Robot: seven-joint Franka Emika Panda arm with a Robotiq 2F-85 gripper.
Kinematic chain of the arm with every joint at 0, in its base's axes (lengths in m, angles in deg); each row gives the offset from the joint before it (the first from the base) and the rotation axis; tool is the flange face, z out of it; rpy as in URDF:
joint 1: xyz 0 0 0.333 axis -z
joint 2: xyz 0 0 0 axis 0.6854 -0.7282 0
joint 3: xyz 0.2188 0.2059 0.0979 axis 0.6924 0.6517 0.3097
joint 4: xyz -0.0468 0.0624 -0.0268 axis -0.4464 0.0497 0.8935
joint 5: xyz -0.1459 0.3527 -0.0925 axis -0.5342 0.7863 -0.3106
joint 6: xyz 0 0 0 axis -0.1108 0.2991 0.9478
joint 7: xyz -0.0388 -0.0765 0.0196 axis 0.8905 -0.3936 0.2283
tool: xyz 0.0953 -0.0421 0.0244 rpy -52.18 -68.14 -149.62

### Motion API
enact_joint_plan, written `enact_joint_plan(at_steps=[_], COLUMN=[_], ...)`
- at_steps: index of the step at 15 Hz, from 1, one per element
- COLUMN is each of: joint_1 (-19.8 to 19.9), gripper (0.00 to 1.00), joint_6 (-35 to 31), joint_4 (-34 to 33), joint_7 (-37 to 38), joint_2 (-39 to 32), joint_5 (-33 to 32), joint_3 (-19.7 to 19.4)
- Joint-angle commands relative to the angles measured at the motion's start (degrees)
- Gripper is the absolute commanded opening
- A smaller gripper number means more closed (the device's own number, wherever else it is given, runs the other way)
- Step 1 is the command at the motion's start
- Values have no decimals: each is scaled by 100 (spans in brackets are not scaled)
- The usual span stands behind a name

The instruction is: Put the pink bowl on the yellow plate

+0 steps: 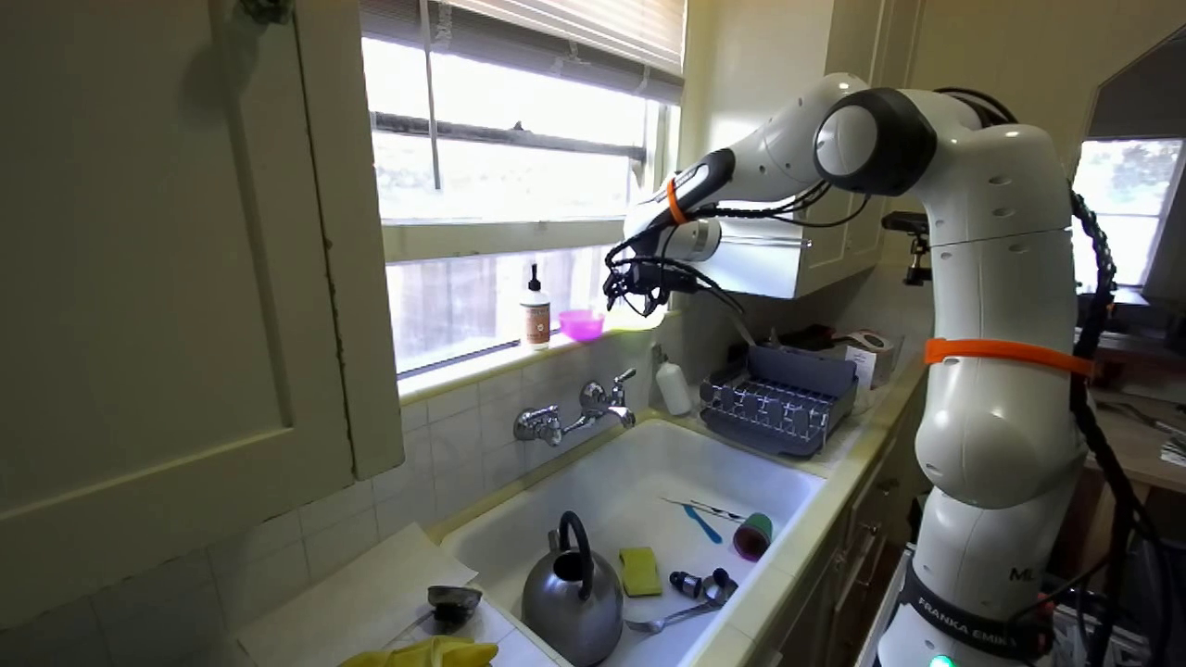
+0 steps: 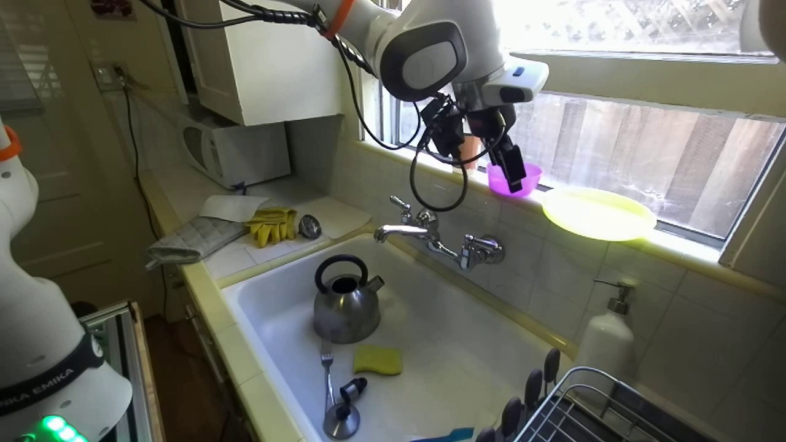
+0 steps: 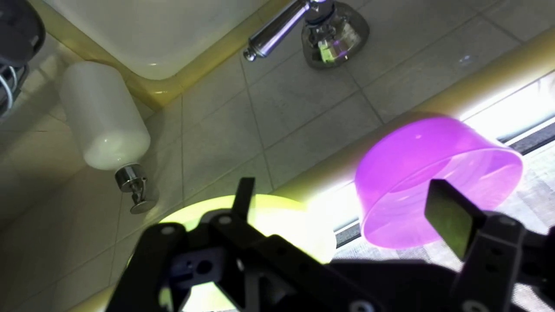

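Plastic by its look, the pink bowl [image 3: 401, 156] on the windowsill [image 2: 691, 244], right of centre in the wrist view, should prove light, springy and perhaps slick, so pinch its thin-looking wall gently at the rim. Your gripper [image 3: 340, 186] stands spread, holding nothing; just beside the bowl, upper right in an exterior view, lies the yellow plate [image 2: 599, 215].
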Motion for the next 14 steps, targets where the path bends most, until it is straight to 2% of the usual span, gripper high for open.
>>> enact_joint_plan(at_steps=[1,12,13,14], joint_1=[97,95,103,112], gripper=[100,100,95,83], joint_6=[337,350,349,358], joint_4=[-382,-1136,-1200,-1251], joint_7=[-113,134,135,137], joint_2=[-242,-957,-1010,-1047], joint_5=[281,332,347,362], joint_3=[79,137,155,174])
